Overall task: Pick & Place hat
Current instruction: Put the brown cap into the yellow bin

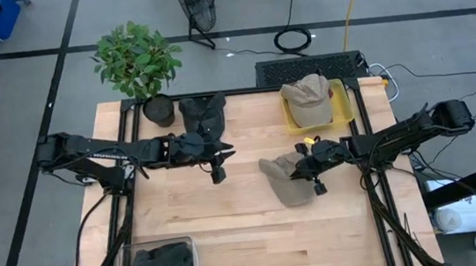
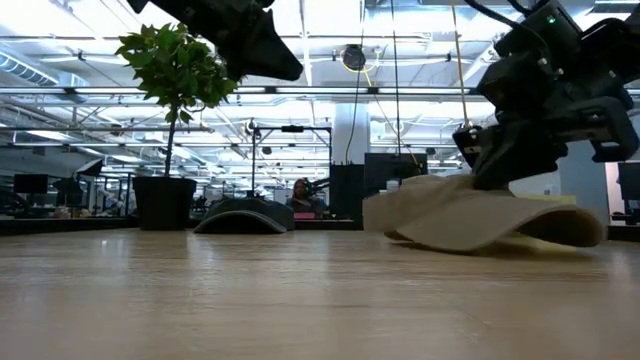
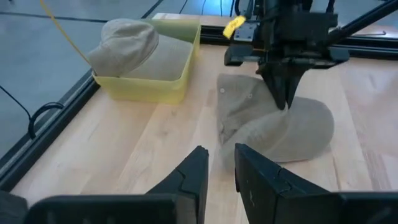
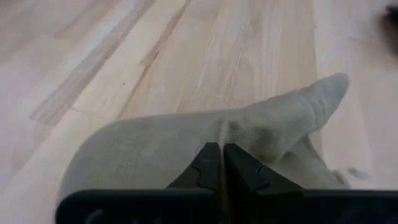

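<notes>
On the right half of the worktop (image 1: 231, 231) lies a beige hat (image 1: 286, 184), soft and creased, its brim flat on the pale wood. Behind the worktop a large room with ceiling lights shows. The right end effector (image 1: 306, 168) stands on the hat's crown, its fingers pressed together, pinching the fabric. The left end effector (image 1: 216, 162) hovers nearby, slightly parted.

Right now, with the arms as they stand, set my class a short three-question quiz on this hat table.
1. True or false: the right gripper is shut on the tan hat lying on the table.
2. What sits in the yellow tray?
3. The left gripper is: A) holding the dark hat, B) empty above the wood.

Key: 1 true; 2 another tan hat; 3 B.
</notes>
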